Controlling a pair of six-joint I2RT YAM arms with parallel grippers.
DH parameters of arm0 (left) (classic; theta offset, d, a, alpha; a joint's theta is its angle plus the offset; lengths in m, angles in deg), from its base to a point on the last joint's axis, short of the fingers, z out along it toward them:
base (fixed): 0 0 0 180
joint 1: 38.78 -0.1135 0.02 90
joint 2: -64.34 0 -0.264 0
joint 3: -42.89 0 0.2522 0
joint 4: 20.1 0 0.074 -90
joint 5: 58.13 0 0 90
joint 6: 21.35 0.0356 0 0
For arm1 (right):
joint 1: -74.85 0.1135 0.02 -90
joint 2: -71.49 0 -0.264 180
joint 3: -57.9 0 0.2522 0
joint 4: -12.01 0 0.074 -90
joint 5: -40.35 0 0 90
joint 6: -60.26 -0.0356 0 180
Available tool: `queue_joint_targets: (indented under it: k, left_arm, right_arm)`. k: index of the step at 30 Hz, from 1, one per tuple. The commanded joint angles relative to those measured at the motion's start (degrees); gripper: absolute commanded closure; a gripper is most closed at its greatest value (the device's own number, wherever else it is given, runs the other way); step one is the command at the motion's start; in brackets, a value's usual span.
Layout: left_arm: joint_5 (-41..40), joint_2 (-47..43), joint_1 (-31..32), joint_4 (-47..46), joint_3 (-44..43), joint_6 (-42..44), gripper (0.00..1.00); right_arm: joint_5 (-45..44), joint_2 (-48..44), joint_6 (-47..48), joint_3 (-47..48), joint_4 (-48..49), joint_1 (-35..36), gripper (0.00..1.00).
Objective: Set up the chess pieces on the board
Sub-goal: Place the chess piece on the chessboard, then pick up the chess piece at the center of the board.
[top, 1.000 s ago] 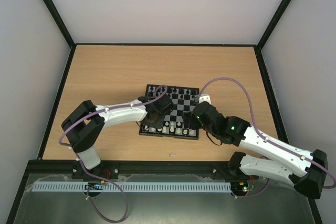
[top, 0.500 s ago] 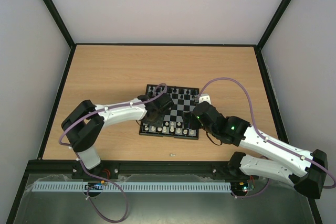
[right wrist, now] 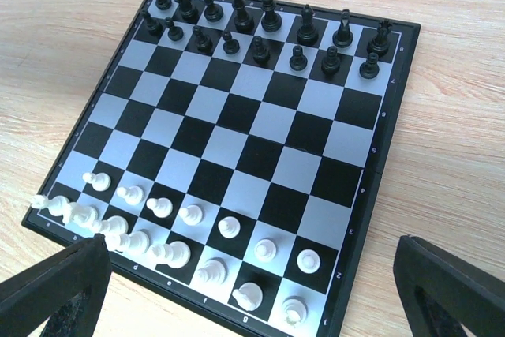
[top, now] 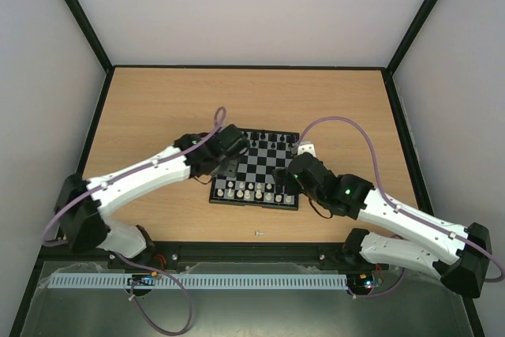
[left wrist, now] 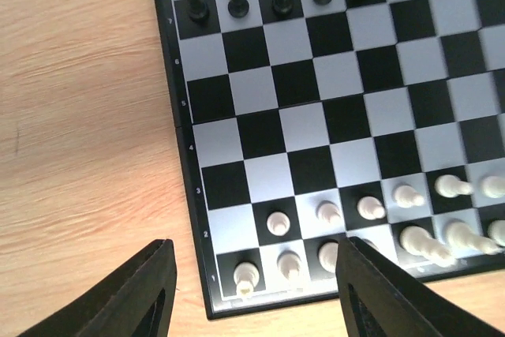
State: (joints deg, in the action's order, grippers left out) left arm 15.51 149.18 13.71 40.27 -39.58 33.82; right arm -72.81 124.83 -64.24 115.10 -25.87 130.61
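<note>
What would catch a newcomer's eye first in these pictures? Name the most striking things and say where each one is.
The chessboard in the middle of the wooden table stands out first, with black pieces in two rows along its far side and white pieces in two rows along its near side. The left gripper and right gripper both hover by the white end, jaws open and empty.

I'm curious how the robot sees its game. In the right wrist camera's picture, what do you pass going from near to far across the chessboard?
white pieces → bare middle squares of the board → black pieces → wooden table beyond.
</note>
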Motion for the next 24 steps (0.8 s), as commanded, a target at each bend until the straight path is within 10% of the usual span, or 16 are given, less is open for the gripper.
queue_joint_targets:
  k: [1, 11, 24]
  left_arm:
    - [-1.5, -7.4, 0.6, 4.2, 2.4, -2.4, 0.4]
    - [0.2, -19.6, 0.7, -0.1, 10.5, -2.9, 0.36]
    - [4.3, -24.2, 0.7, -4.2, 15.0, 0.2, 0.35]
  right_arm:
    - [0.4, 1.0, 0.8, -0.1, 0.2, -0.3, 0.01]
    - [28.9, 3.7, 0.6, -3.0, 3.6, 2.1, 0.08]
    - [14.9, 17.3, -12.7, -5.2, -0.3, 27.2, 0.47]
